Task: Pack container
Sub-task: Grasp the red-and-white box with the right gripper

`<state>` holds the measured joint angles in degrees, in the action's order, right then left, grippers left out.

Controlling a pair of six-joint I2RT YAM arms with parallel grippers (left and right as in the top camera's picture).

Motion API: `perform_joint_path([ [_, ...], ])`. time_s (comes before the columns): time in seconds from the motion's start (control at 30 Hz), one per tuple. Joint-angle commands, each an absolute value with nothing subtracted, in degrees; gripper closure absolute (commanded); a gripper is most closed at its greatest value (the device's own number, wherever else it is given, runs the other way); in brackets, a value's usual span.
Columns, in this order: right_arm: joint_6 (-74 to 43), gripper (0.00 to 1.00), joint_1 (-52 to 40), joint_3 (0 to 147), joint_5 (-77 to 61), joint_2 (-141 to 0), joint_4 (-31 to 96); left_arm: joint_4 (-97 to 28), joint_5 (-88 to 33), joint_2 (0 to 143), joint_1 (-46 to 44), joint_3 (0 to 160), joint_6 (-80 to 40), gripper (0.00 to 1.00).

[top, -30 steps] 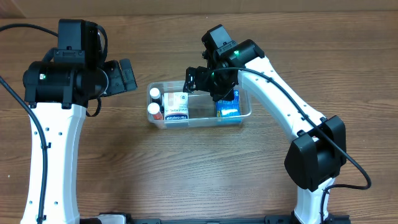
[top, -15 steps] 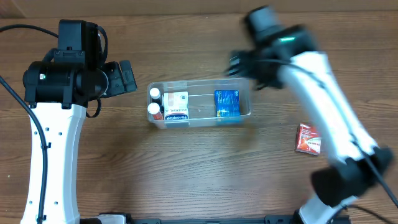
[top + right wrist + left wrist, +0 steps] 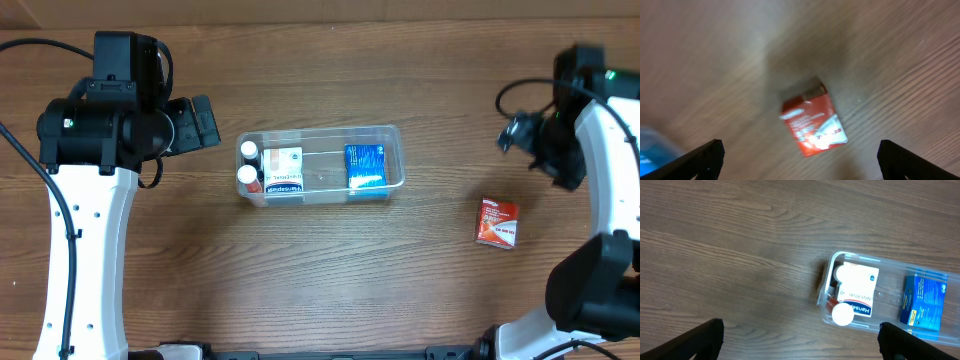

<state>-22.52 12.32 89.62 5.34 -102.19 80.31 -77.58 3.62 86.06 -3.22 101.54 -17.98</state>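
The clear plastic container (image 3: 395, 160) sits mid-table and holds two white-capped bottles (image 3: 247, 164), a white box (image 3: 283, 171) and a blue box (image 3: 366, 166). It also shows in the left wrist view (image 3: 890, 287). A red box (image 3: 497, 222) lies on the table at the right; it shows blurred in the right wrist view (image 3: 813, 122). My right gripper (image 3: 518, 135) is open and empty, up and slightly right of the red box (image 3: 800, 162). My left gripper (image 3: 205, 122) is open and empty, left of the container (image 3: 800, 342).
The brown wooden table (image 3: 330, 280) carries nothing else. The left arm's white column (image 3: 85, 260) stands at the left, the right arm's base (image 3: 590, 290) at the lower right.
My right arm has swung from over the container, far to the right, to above the red box. The blue box stays in the container. The left arm has not moved.
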Motion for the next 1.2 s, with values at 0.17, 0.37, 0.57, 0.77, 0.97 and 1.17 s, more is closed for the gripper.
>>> perform_joint_path([
  [0.17, -12.8, 0.0, 14.79, 72.1, 0.1, -101.93, 68.12, -76.58, 2.98, 86.26, -3.03, 102.26, -17.1, 0.0],
  [0.37, -9.74, 0.0, 14.66, 68.49, -2.68, -101.93, 63.11, -76.49, 2.98, 86.26, -3.03, 102.26, -17.1, 0.0],
  [0.57, -8.69, 0.0, 14.66, 65.1, -2.26, -101.93, 58.87, -76.49, 3.01, 86.26, -3.03, 102.26, -17.1, 0.0],
  [0.77, -8.71, 0.0, 14.66, 60.77, -2.74, -101.95, 55.51, -76.44, 3.01, 86.26, -3.03, 102.26, -17.08, 0.0],
  [0.97, -8.84, 0.07, 14.66, 60.73, -2.76, -101.95, 55.88, -76.47, 3.18, 86.24, -3.03, 102.26, -16.86, 0.0],
  [1.17, -8.97, 0.21, 14.66, 60.73, -2.76, -101.95, 56.03, -76.47, 3.16, 86.26, -3.03, 102.26, -16.86, 0.0],
])
